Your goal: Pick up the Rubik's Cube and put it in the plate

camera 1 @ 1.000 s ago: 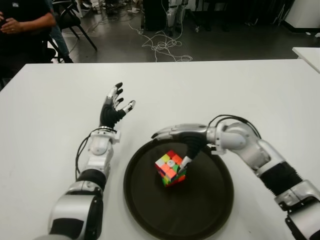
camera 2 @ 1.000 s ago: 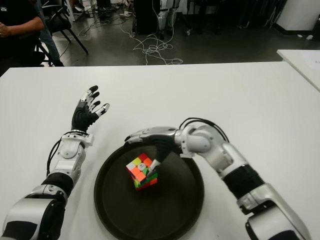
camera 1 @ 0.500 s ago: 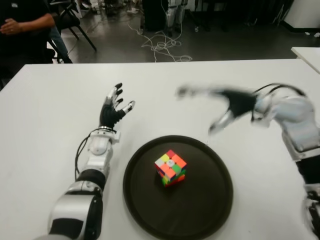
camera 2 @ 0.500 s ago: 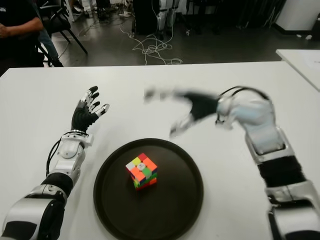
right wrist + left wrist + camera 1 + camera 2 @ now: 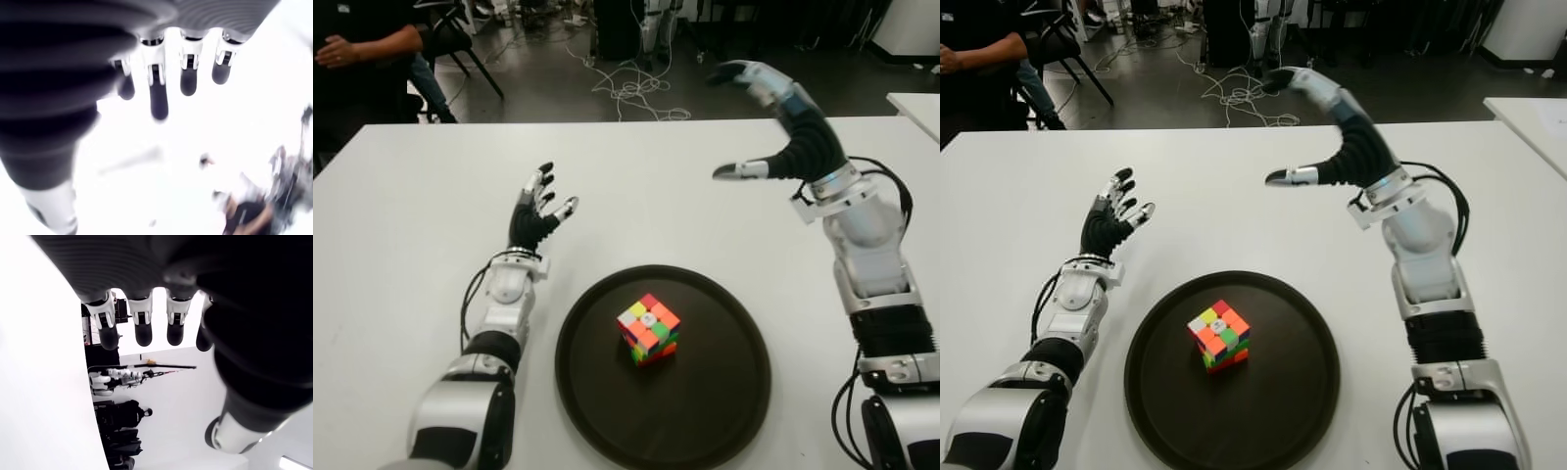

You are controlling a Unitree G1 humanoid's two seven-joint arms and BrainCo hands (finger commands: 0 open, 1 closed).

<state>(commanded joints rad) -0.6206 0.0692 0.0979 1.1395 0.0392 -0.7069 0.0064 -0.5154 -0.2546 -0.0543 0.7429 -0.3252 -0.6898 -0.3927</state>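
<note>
Rubik's Cube in the plate, both our hands empty

We see the cube sitting on the dark round plate, a little left of its middle, one corner turned toward us, and nothing touches it. Our right hand is raised well above the white counter, beyond the plate and to its right, with its fingers spread wide and the thumb pointing left; it holds nothing. Our left hand shows to the left of the plate, palm turned inward, its fingers loosely extended and also holding nothing. At the far left corner, beyond the counter, a person in dark clothes sits, and cables lie on the floor behind the counter
</note>
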